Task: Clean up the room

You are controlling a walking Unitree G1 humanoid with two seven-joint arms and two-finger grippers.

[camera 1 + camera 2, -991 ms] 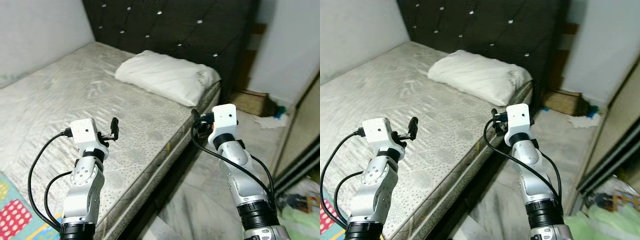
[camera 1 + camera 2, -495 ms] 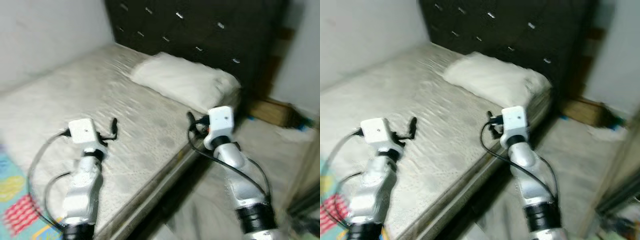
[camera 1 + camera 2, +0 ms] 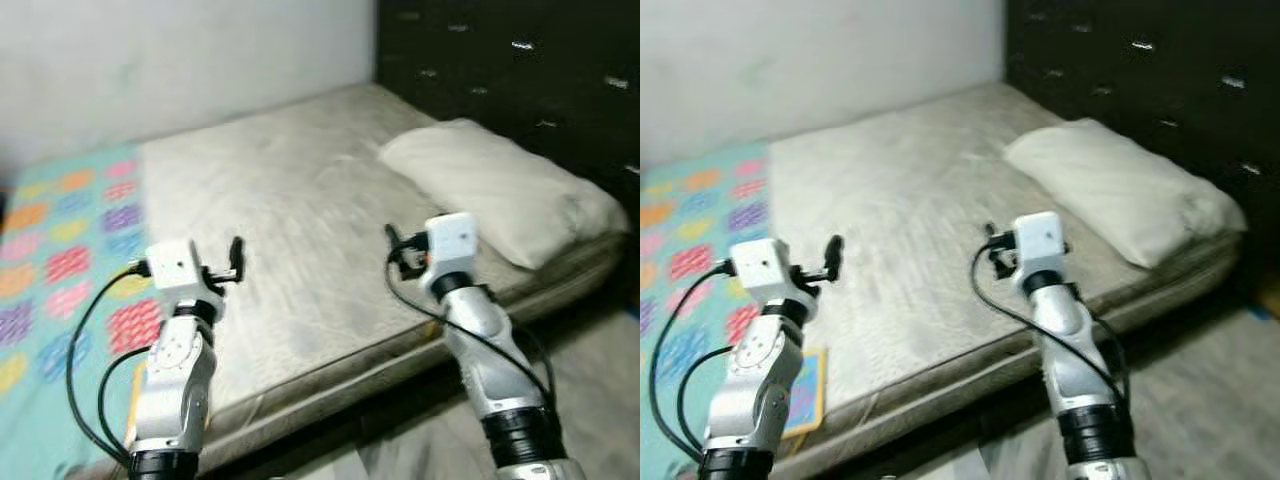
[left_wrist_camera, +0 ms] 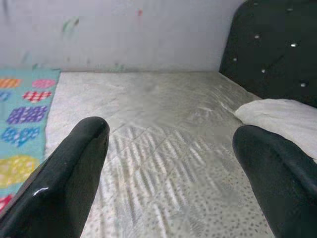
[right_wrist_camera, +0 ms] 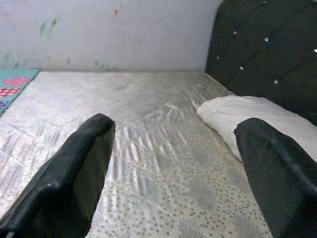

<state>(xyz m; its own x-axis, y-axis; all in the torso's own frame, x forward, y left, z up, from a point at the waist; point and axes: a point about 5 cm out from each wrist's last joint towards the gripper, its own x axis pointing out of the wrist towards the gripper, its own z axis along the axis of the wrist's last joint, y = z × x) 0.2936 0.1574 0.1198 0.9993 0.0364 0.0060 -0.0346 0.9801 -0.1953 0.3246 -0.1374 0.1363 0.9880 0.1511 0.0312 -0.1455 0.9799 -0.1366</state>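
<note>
A bare grey mattress (image 3: 290,200) lies before me, with a white pillow (image 3: 500,190) at its right end against the dark tufted headboard (image 3: 520,60). A patchwork blanket (image 3: 60,250) in turquoise with coloured patches covers the left end. My left gripper (image 3: 228,262) is raised over the near edge of the mattress, open and holding nothing; its fingers (image 4: 74,163) stand wide apart. My right gripper (image 3: 395,245) hovers over the near edge closer to the pillow, also open and holding nothing, its fingers (image 5: 79,168) spread.
A pale wall (image 3: 180,60) runs along the far side of the bed. Grey floor (image 3: 590,380) shows at the lower right beside the bed. A small yellow-bordered blue card lies at the near side by my left arm.
The whole view has swung left: the blanket and far wall have come into sight, and the pillow has shifted right. Both arms keep the same raised pose, fingers open.
</note>
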